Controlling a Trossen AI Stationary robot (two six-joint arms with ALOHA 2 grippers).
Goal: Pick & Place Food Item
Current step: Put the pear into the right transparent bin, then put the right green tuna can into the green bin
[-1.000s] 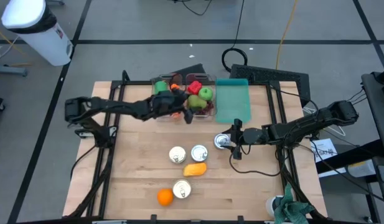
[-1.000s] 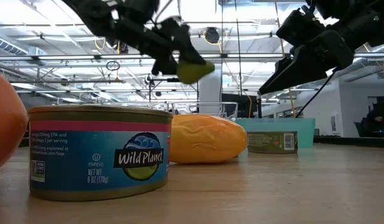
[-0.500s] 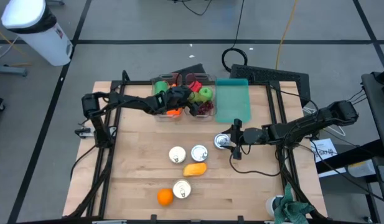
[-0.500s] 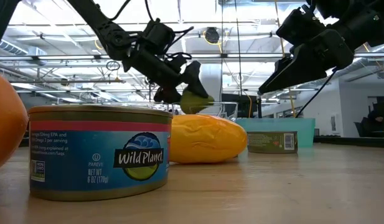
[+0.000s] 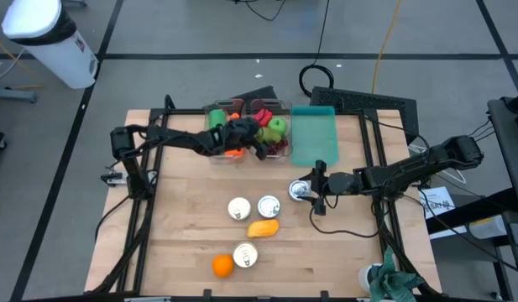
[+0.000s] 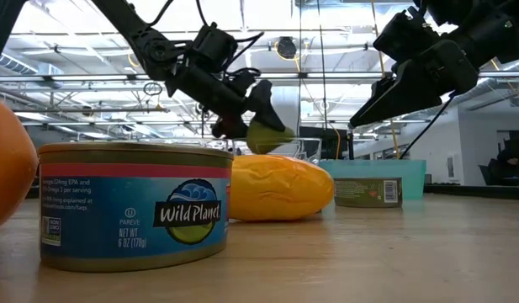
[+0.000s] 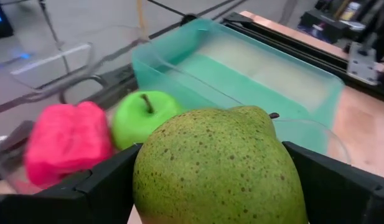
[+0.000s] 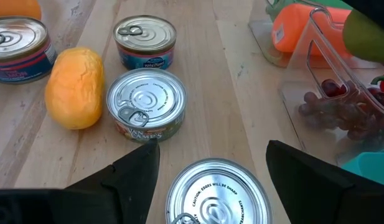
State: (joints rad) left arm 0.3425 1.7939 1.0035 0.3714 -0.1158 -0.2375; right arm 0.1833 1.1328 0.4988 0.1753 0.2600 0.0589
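Although the big blue-labelled tuna can point(image 6: 133, 206) fills the lower left of the low view, with a round orange fruit point(image 6: 8, 164) at its far left edge, neither looks to be in play; they sit as supply, like the lumpy yellow-orange mango point(image 6: 280, 187) just behind the can at centre frame. Further back, in the right half of the high view, the right gripper point(image 5: 316, 190) hangs with its fingers spread around nothing, poised over a silver-topped tin point(image 5: 301, 191), probably ready to take it. The right wrist view shows that tin point(image 8: 218, 191) between the parted fingers, with a second tin point(image 8: 145, 104) and the mango beyond.

Farthest off, at upper centre of the high view, the left gripper point(image 5: 253, 143) reaches over the clear plastic food bin point(image 5: 279, 106) on the wooden table point(image 5: 183, 243). The left wrist view shows a speckled green pear point(image 7: 220, 167) seated between the two widely parted fingers point(image 7: 101, 186), so the jaws are loosening their grip on it across its broad belly. That grip suits a fruit too round to pinch elsewhere. Its long axis seems to run away from the wrist, with the dark stem end pointing toward the teal plastic tray point(image 7: 241, 68). Beneath it in the bin lie a green apple point(image 7: 142, 118) and a pink lumpy toy food point(image 7: 67, 138), so I judge the pear is hovering for release.
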